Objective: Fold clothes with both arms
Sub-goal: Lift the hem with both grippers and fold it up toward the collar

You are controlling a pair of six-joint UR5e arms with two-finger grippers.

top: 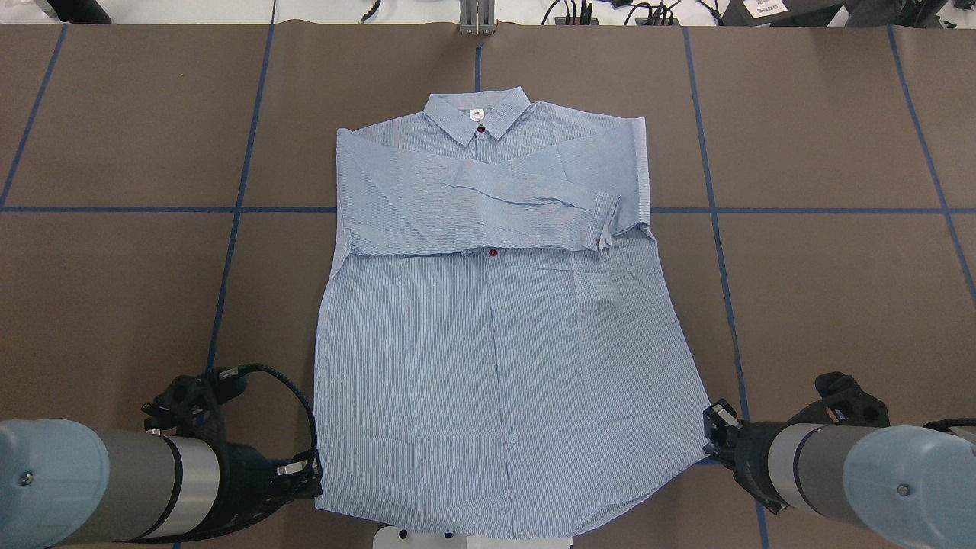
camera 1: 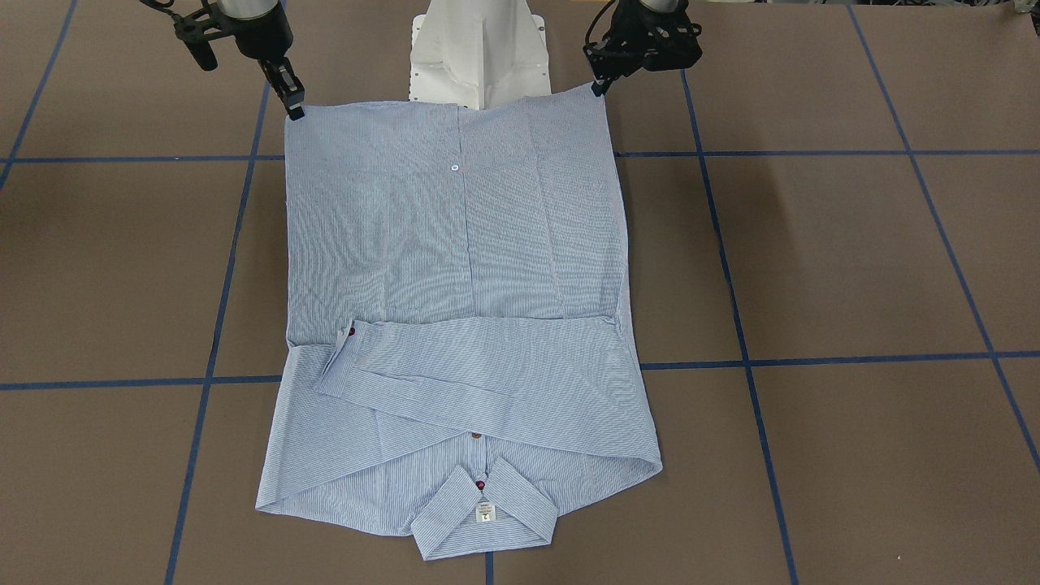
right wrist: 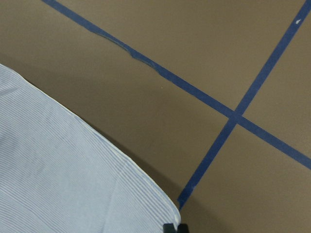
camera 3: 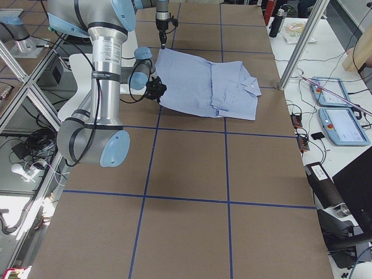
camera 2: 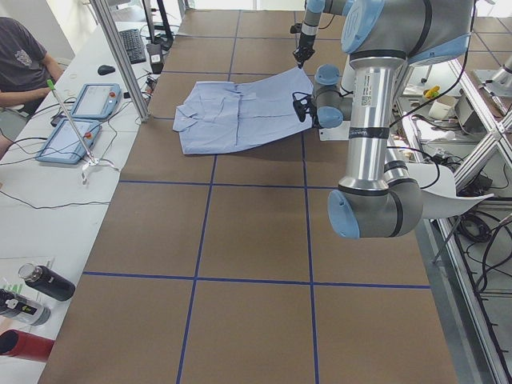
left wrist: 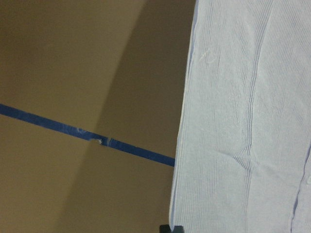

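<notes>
Left claw [top: 311, 479], right claw [top: 714, 431] on shirt [top: 496, 343]

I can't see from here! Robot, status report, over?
Left gripper, right gripper: each shut on a hem corner. Shirt face up, sleeves folded across chest. Nothing lying on it.

Item: light blue striped shirt [camera 3: 195, 81] on a brown table [camera 3: 186, 174] gridded with blue tape [camera 3: 226, 168], collar [camera 3: 251, 87] away from the robot, a sleeve folded across the chest, hem edge raised off the surface. The right arm [camera 3: 107, 70] sets its right gripper [camera 3: 156, 88] at the right hem corner; the left gripper [camera 3: 163, 42] is at the left corner. Two tablets [camera 3: 329, 91] lie on the white side bench [camera 3: 325, 64].
</notes>
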